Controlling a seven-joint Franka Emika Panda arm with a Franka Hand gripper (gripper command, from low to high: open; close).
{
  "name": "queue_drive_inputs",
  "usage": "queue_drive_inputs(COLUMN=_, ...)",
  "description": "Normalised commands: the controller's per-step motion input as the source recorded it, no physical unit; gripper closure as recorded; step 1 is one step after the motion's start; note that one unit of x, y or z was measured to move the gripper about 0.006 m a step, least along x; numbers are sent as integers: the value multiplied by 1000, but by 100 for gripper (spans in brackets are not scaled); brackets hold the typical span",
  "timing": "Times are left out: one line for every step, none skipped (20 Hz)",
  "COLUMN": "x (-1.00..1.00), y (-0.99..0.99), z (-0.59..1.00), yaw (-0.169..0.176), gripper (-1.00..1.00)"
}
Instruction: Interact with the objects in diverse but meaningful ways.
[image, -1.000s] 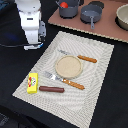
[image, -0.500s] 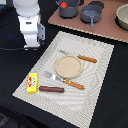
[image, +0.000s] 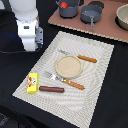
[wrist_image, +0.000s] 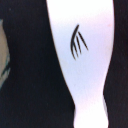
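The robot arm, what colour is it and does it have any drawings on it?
The robot arm is white and chunky, with rounded edges and a grey face on its lower block. A thin dark cable trails from it. The wrist view shows a smooth white part with a small black mark of curved lines.

A dark table (image: 107, 95) carries a pale striped placemat (image: 97, 70) and — at the far edge — a brown board (image: 107, 31). On the placemat lie a tan round plate (image: 68, 66), an orange-handled knife (image: 80, 57), an orange-handled fork (image: 65, 80), a brown sausage stick (image: 51, 89) and a yellow block (image: 32, 83) — each apart from the others.
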Motion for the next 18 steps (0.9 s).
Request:
queue_drive_inputs(x=-60, y=0, z=-163, yaw=30, gripper=100)
queue_drive_inputs(x=-54, y=0, z=-163, yaw=30, gripper=100)
queue_drive_inputs(x=-46, y=0, z=-157, yaw=30, gripper=100)
queue_drive_inputs(x=-57, y=0, z=-160, yaw=29, gripper=100)
queue_drive_inputs(x=-66, y=0, z=-160, yaw=30, gripper=100)
queue_drive_inputs(x=-63, y=0, z=-160, yaw=30, gripper=100)
queue_drive_inputs(x=-77, y=0, z=-166, yaw=28, gripper=100)
queue_drive_inputs(x=-89, y=0, z=-160, yaw=27, gripper=100)
queue_drive_inputs(x=-89, y=0, z=-160, yaw=26, gripper=100)
queue_drive_inputs(x=-71, y=0, z=-149, yaw=26, gripper=100)
queue_drive_inputs(x=-80, y=0, z=-114, yaw=29, gripper=100)
queue_drive_inputs(x=-60, y=0, z=-49, yaw=32, gripper=100)
queue_drive_inputs(x=-26, y=0, z=0, yaw=32, gripper=100)
queue_drive_inputs(x=0, y=0, z=49, yaw=25, gripper=100)
queue_drive_inputs(x=0, y=43, z=303, yaw=0, gripper=100)
queue_drive_inputs(x=114, y=129, z=574, yaw=0, gripper=100)
queue_drive_inputs(x=149, y=146, z=751, yaw=-1, gripper=100)
queue_drive_inputs(x=220, y=189, z=914, yaw=-19, gripper=100)
